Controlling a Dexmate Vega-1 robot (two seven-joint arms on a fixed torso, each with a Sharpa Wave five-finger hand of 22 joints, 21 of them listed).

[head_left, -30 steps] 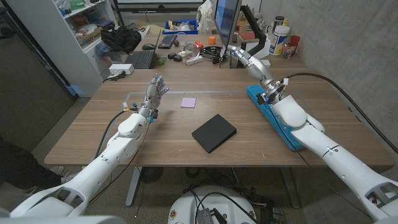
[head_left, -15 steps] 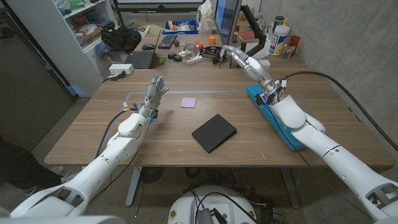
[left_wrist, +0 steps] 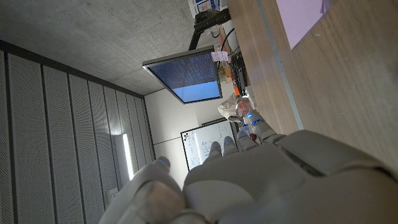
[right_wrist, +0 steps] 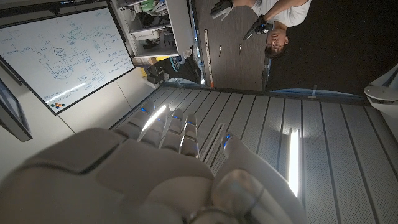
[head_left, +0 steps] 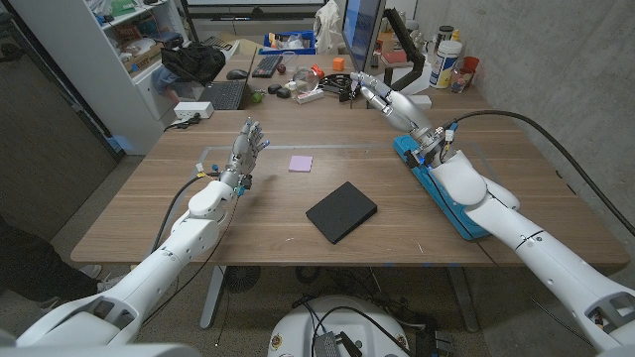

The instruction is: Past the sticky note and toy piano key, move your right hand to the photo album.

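Right hand raised over the far counter, swung leftward since a second ago.
On the wooden counter [head_left: 149, 203], the blue toy piano [head_left: 437, 186] runs lengthwise under the right arm; the black photo album [head_left: 341, 211] lies cornerwise, well short of the right hand [head_left: 387, 97], fingers apart; sticky note [head_left: 301, 163] beside the left hand [head_left: 248, 144], fingers spread.

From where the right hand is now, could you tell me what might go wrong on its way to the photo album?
1. The right hand is raised near the clutter at the table's far edge; a wide swing might knock it.
2. Coming down, it could brush the toy piano key under the arm.
3. It might nudge the photo album or the sticky note.
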